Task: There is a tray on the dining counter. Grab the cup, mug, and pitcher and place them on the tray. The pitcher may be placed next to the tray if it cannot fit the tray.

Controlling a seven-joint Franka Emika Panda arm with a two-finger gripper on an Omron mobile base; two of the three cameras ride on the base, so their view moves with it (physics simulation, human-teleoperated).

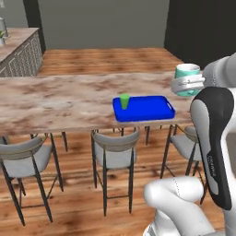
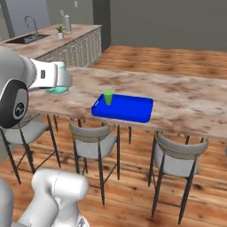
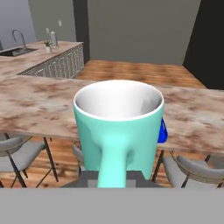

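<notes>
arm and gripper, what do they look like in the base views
The arm is built of glossy white rounded segments with dark, near-black joint covers; one black panel carries small pale lettering too small to read. A round black cap bears a pale logo mark. The gripper has a white boxy body with a small dark patch on its side. No loose cables show.

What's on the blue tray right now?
Only the green cup stands on the tray, near its corner; the rest of it shows bare blue. The teal mug is held in the gripper, not yet on the tray.
</notes>
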